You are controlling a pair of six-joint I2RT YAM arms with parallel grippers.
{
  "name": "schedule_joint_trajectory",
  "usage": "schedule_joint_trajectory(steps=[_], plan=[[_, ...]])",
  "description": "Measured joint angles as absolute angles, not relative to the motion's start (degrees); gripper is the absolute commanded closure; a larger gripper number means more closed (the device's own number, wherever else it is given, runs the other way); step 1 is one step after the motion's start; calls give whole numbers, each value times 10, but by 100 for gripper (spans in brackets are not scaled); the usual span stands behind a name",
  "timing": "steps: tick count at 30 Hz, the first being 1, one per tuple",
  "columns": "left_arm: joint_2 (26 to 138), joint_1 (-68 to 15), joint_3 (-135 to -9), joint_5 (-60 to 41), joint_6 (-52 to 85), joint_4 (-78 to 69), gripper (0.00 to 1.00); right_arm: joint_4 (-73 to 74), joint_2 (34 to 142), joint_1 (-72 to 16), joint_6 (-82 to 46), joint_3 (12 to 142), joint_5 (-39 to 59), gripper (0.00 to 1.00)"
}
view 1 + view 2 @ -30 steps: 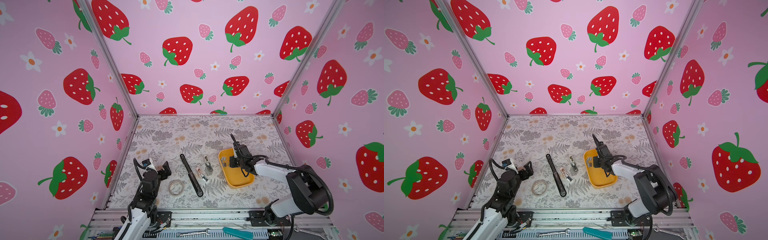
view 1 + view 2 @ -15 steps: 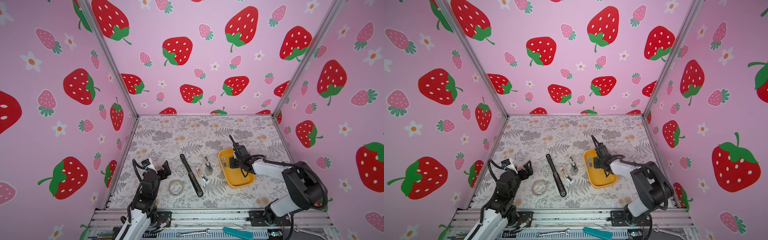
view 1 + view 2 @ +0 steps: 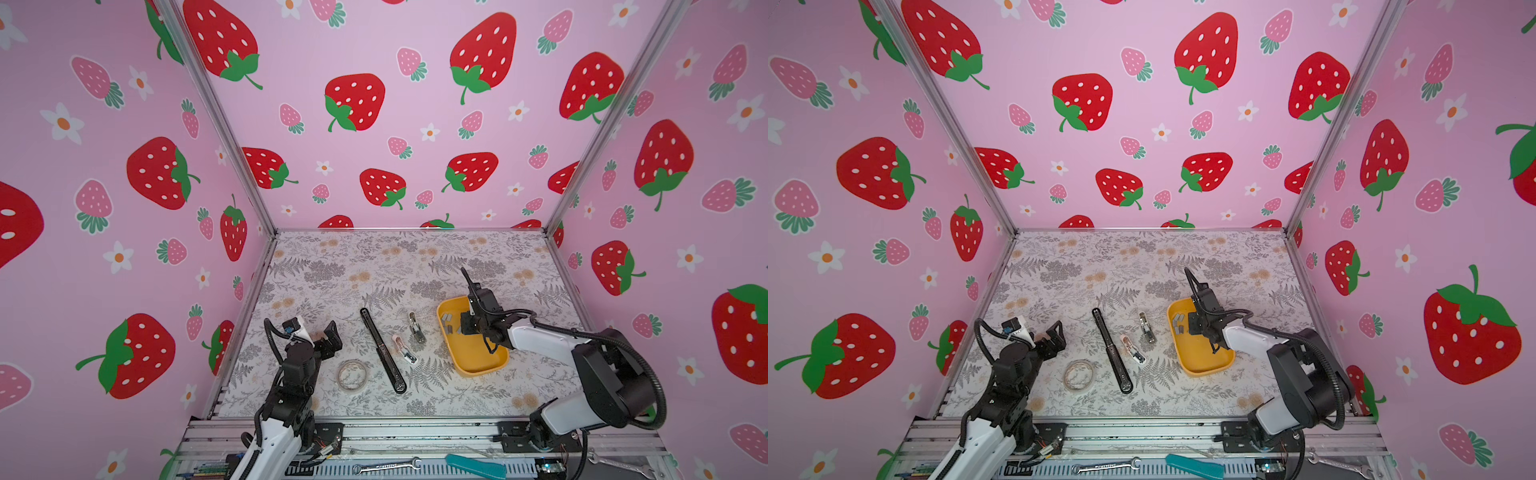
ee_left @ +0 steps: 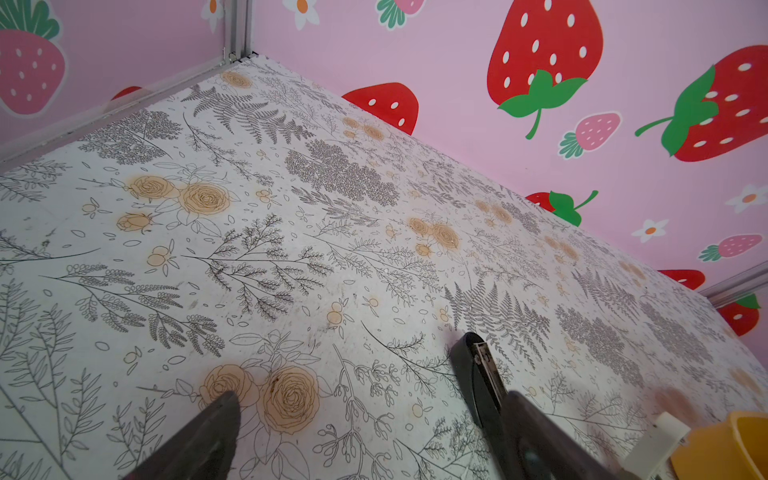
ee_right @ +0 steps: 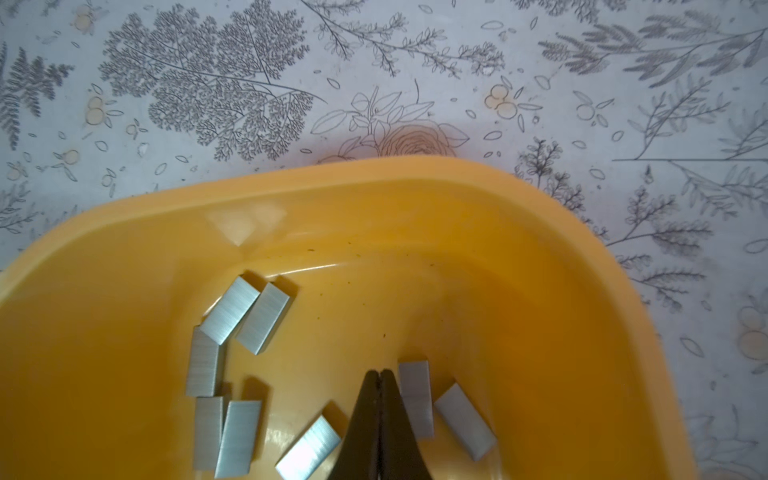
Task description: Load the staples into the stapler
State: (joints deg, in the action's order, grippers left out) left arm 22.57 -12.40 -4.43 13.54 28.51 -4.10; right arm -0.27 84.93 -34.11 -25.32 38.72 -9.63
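Several short grey staples (image 5: pixel 245 309) lie loose in the far end of a yellow tray (image 5: pixel 374 178), seen in both top views as grey staples (image 3: pixel 448 322) (image 3: pixel 1179 322). My right gripper (image 5: pixel 379 374) is shut with its tips down among them and nothing between them; one strip (image 5: pixel 415 399) lies right against a finger. A long black stapler (image 3: pixel 382 351) lies flat at mid-table, its metal channel end (image 4: pixel 478 365) by my left gripper (image 4: pixel 370 399). That left gripper (image 3: pixel 330 343) hovers open and empty at the front left.
Two small staplers lie between the black one and the tray (image 3: pixel 478 361): a pink-white one (image 3: pixel 404 348) and a metallic one (image 3: pixel 417 328). A clear tape roll (image 3: pixel 352 375) sits at the front. A wrench (image 3: pixel 386 467) lies on the front rail.
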Motion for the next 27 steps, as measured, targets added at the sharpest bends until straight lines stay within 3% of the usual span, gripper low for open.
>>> schedule_joint_trajectory(steps=[6, 27], plan=[[225, -124, -44, 135, 285, -41, 1, -9, 841, -341, -253, 388, -116, 68], [218, -124, -44, 135, 285, -41, 1, -26, 914, -340, -243, 418, -120, 70]])
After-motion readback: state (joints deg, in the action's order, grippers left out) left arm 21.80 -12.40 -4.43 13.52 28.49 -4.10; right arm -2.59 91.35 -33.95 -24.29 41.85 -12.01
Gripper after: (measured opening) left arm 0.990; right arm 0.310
